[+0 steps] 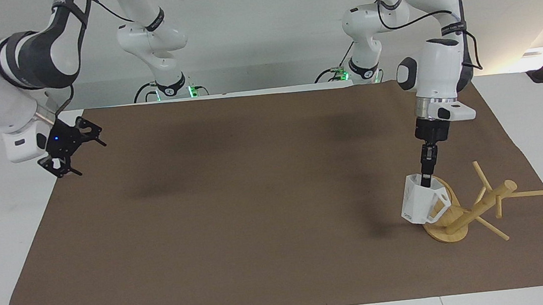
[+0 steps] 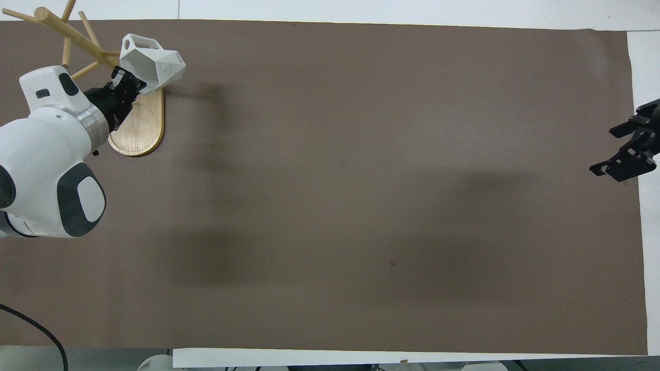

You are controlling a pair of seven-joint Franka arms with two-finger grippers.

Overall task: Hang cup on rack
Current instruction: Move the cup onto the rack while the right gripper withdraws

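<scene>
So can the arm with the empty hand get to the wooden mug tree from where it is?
Probably not easily. The right hand hangs open at the right arm's end of the table, while the upright mug tree stands at the left arm's end, with the left hand and its white cup over the tree's base.

One cup [image 1: 423, 203], one rack [image 1: 471, 205], one brown mat [image 1: 257, 213], two arms.

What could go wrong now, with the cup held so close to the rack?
1. The left claw pinches only the rim of the cup, so it may twist or slip.
2. The rack stands upright with its oval base flat; a push from the cup could tip it.
3. Its pegs point sideways, so the handle may miss them.
</scene>
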